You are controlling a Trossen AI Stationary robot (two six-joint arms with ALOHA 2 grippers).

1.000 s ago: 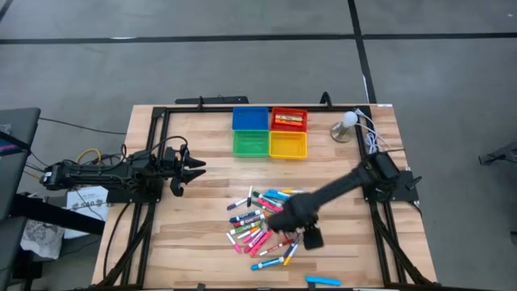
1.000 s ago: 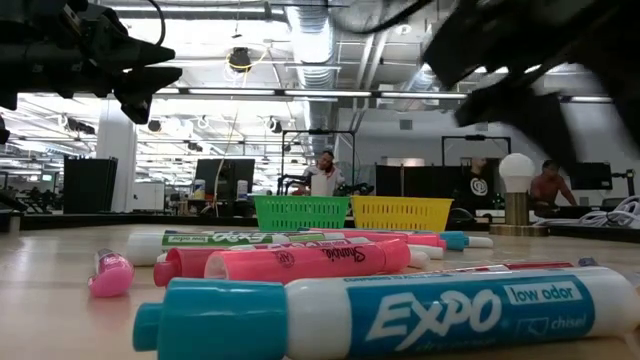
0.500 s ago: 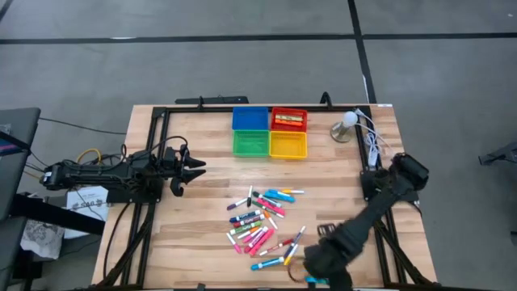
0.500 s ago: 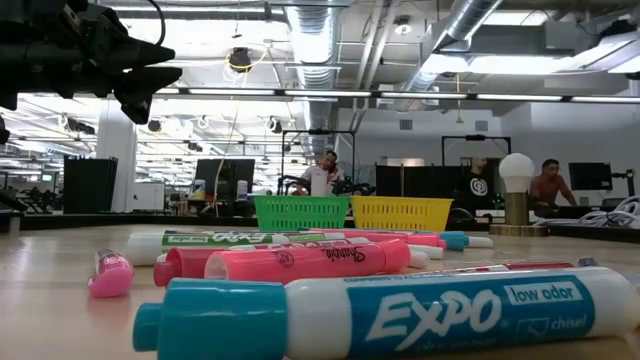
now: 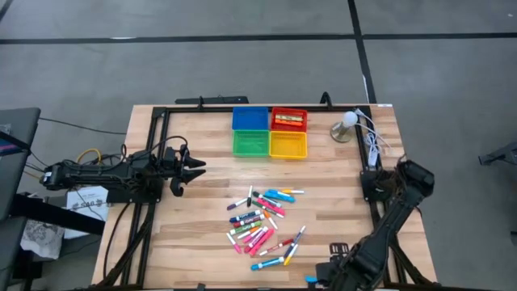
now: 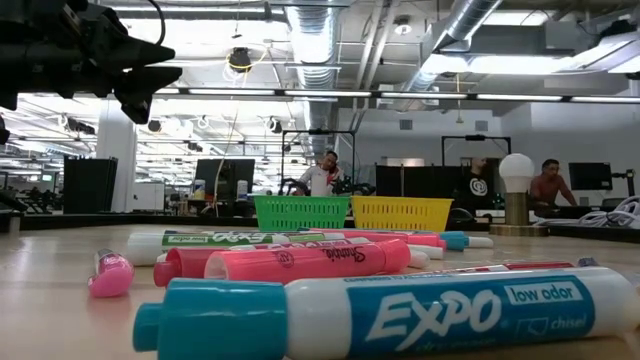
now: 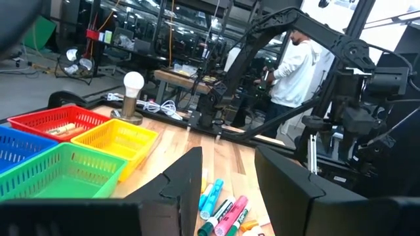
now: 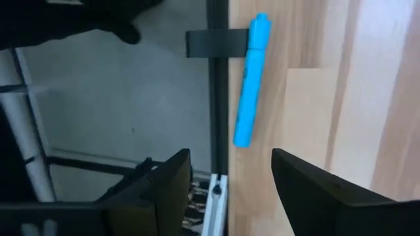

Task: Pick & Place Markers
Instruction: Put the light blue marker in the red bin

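Markers [image 5: 262,220] are scattered in a pile on the wooden surface [image 5: 194,210], well apart from both sets of fingers. A lone blue marker [image 8: 252,79] lies at the surface's edge, just ahead of the right gripper [image 8: 230,180], whose fingers are spread wide and empty. The left gripper [image 7: 226,177] is held parted, gripping nothing.

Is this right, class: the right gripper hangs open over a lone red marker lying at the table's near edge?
Not quite. The right wrist view shows the marker is light blue, not red. The rest holds: the right gripper hangs open over it at the table's near edge.
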